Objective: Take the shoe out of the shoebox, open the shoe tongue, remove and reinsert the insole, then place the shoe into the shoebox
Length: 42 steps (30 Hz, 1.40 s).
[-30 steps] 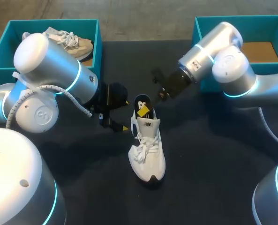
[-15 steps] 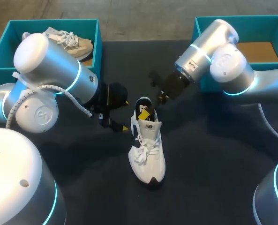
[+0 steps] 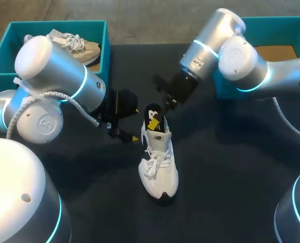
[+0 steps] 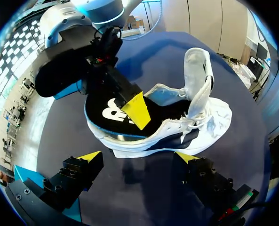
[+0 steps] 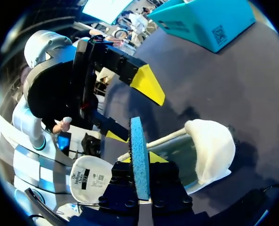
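The white shoe (image 3: 159, 167) stands mid-tabletop (image 3: 230, 172), toe near, tongue (image 3: 160, 135) raised. Its black insole (image 3: 154, 114) tilts up out of the heel, pinched by the right gripper (image 3: 156, 120). The left gripper (image 3: 134, 124) waits just left of the heel, fingers wide. This looks like the insole step; next, guide it cleanly along the heel opening.

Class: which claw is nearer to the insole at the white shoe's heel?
Right. The right claw grips the insole at the heel of the white shoe. The left claw sits open beside the shoe, not touching the insole.
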Motion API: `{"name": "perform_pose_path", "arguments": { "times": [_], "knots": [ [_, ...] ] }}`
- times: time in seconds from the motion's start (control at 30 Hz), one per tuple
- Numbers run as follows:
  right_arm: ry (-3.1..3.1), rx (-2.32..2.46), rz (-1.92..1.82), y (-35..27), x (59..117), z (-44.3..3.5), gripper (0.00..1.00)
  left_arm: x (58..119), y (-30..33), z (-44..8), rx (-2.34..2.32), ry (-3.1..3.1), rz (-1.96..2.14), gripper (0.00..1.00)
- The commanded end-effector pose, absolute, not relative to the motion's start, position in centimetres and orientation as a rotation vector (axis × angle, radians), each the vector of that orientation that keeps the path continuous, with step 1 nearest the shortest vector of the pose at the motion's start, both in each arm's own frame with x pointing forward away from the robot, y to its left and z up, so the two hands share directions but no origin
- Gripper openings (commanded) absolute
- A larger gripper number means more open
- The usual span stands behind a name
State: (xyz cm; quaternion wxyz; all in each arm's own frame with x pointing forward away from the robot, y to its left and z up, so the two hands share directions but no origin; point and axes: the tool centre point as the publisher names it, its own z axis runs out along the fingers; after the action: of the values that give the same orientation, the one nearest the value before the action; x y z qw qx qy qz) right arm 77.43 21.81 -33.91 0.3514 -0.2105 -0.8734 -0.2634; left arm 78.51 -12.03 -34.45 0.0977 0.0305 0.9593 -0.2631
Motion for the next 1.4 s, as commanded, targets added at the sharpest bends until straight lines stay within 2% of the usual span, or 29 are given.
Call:
{"name": "perform_pose_path", "arguments": {
  "times": [0.03,0.97,1.03,1.07,1.1,1.33,1.4],
  "knots": [
    [-2.245,-0.524,-0.627,22.1,77.9,-33.8,0.0,78.4,-12.0,-34.5,0.089,2.837,-0.777,1.0],
    [-2.179,-0.536,-0.492,22.5,74.6,-36.2,0.0,78.4,-12.0,-34.5,0.089,2.837,-0.777,1.0],
    [-2.199,-0.54,-0.495,22.4,74.7,-35.8,0.04,78.4,-12.0,-34.5,0.089,2.837,-0.777,1.0],
    [-2.207,-0.54,-0.498,22.4,74.7,-35.5,0.13,78.4,-12.0,-34.5,0.089,2.837,-0.777,1.0],
    [-2.214,-0.54,-0.497,22.3,74.7,-35.4,0.16,78.4,-12.0,-34.5,0.089,2.837,-0.777,1.0],
    [-2.265,-0.542,-0.491,22.2,75.1,-34.4,0.22,78.4,-12.0,-34.5,0.089,2.837,-0.777,1.0],
    [-2.282,-0.543,-0.491,22.1,75.2,-34.0,0.27,78.4,-12.0,-34.5,0.089,2.837,-0.777,1.0]
  ]
}}
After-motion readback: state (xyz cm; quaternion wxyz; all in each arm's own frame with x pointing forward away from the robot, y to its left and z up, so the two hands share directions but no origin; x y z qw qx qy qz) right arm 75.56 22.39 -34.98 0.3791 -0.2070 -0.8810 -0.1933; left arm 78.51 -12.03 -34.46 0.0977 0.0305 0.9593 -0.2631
